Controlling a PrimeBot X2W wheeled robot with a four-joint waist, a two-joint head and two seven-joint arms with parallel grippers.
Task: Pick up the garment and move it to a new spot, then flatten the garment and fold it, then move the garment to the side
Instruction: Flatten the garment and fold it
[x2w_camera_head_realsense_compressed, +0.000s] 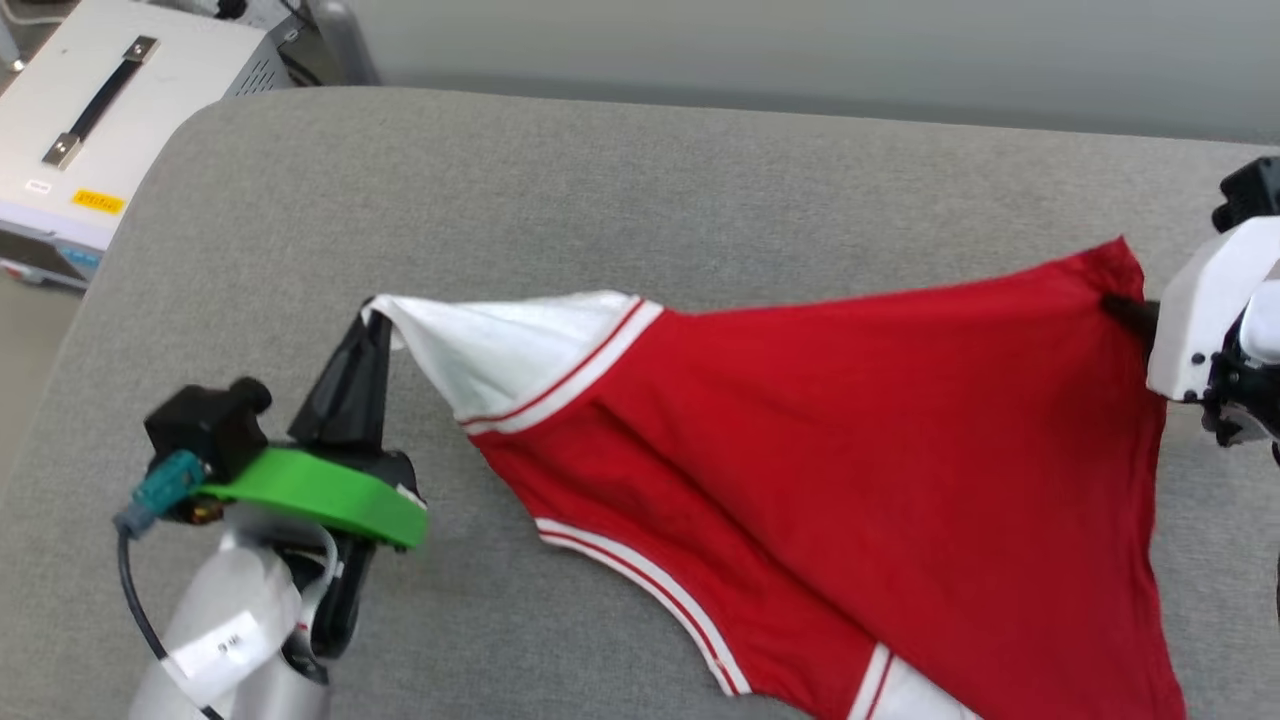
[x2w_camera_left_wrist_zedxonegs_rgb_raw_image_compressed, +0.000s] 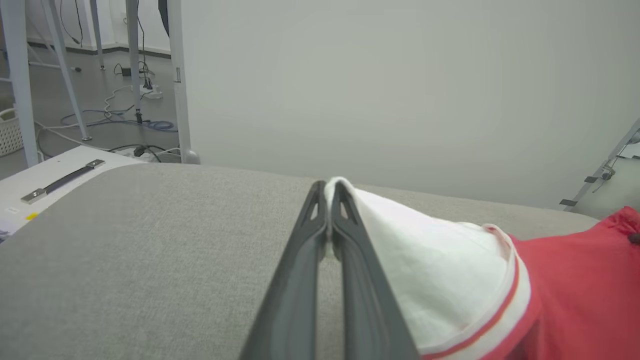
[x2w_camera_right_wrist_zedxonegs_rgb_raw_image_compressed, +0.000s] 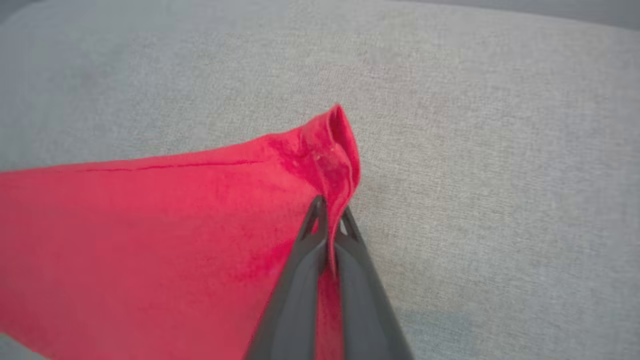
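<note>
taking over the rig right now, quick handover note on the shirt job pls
Left pincer: shut on the white sleeve tip of the garment.
Right pincer: shut on a red corner of it.
The garment: stretched between the two pincers over the grey cushion, not flat.
Done: both grips taken.
To do: carry it to a new spot, flatten, fold, move aside.

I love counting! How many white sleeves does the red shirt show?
2 on the red shirt: one white sleeve is pinched in the left tool; the other lies at the head view's bottom edge, partly cut off.
</note>
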